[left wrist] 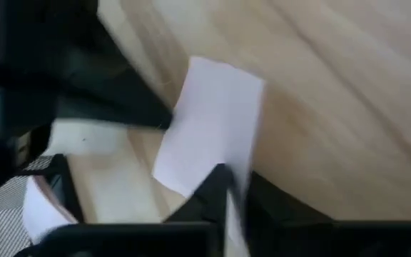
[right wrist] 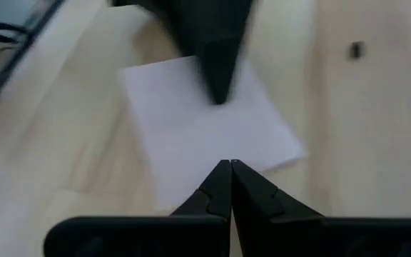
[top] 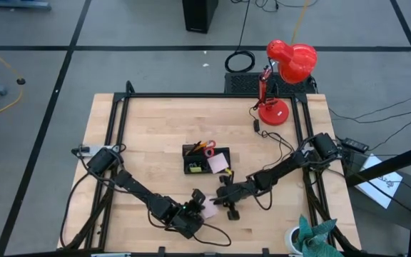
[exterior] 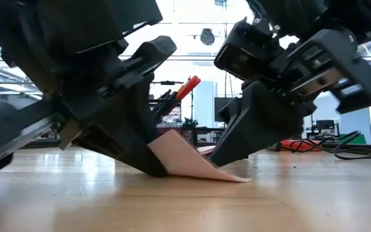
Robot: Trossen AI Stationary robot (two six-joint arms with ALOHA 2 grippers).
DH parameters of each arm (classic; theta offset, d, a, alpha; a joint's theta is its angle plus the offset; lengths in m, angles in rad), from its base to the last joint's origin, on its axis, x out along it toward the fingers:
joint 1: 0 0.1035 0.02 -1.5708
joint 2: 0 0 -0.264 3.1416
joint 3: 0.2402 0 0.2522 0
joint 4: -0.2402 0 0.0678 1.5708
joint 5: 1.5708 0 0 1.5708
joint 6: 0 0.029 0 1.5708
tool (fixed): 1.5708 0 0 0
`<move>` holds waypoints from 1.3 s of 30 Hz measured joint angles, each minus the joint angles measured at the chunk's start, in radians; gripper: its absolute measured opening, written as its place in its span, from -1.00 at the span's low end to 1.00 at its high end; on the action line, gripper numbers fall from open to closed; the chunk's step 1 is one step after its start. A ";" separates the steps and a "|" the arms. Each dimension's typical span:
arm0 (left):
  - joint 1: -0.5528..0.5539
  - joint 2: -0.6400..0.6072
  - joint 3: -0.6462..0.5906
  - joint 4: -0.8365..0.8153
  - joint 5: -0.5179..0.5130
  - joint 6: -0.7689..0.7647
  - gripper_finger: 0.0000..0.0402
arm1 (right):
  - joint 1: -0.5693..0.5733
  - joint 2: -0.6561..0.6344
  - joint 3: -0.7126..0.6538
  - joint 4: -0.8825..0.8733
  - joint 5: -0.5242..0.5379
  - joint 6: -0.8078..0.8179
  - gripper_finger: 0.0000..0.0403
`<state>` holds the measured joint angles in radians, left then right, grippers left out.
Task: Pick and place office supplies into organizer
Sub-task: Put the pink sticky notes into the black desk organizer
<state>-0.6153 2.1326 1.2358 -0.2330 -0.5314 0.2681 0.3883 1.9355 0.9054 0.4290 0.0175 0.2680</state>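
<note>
1. pink sticky note point(exterior: 195, 161) lies on the table point(top: 155, 128) just in front of the organizer point(top: 205, 160), one edge lifted.
2. left gripper point(exterior: 153, 169) pinches that raised edge.
3. right gripper point(right wrist: 230, 168), fingers closed and empty, presses the note's opposite side.

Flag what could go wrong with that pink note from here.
1. The left hand pinches only the edge of the pink note, whose far corner rests on the table; it may slip out or crease.
2. The shut right hand presses the same note; lifting now could tear it.
3. The hands are close and could collide.
</note>
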 joint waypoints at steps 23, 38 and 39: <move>-0.114 -0.166 -0.005 -0.012 -0.456 -0.259 -0.99 | -0.022 -0.379 0.003 -0.518 0.549 -0.039 -1.00; -0.127 -0.169 -0.003 0.041 -0.511 -0.277 -0.99 | -0.420 -0.367 0.002 -0.546 0.294 -0.159 -1.00; -0.126 -0.169 -0.003 0.045 -0.509 -0.271 -0.99 | -0.441 -0.367 0.002 -0.546 0.288 -0.166 -1.00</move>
<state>-0.7418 1.9633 1.2324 -0.1878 -1.0404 -0.0026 -0.0530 1.5688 0.9070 -0.1173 0.3052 0.1018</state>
